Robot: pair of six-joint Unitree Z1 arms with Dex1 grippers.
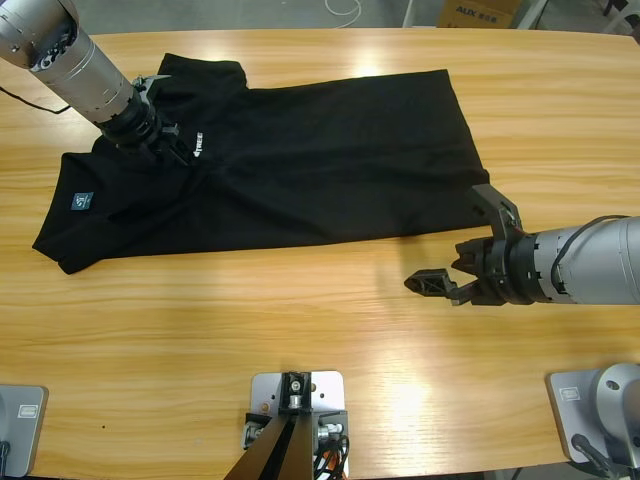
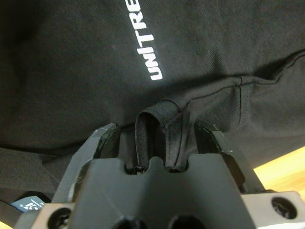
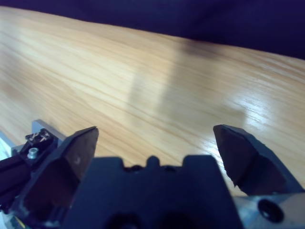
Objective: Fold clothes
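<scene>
The black polo shirt (image 1: 320, 160) lies spread across the far half of the table, collar end to the left and hem to the right. Its teal label (image 1: 82, 202) shows near the left end, and white lettering (image 2: 145, 40) sits on the chest. My left gripper (image 1: 175, 145) comes in from the upper left and is shut on the shirt; folds of black fabric are pinched between its jaws (image 2: 159, 124). My right gripper (image 1: 448, 272) hovers open over bare wood just off the shirt's near right corner. Nothing is between its jaws (image 3: 155, 131). The shirt's edge (image 3: 190, 19) lies ahead of it.
The wooden table (image 1: 300, 320) shows bare wood all along the front, below the shirt. A cardboard box (image 1: 480, 12) and a white cable (image 1: 345, 8) lie beyond the far edge.
</scene>
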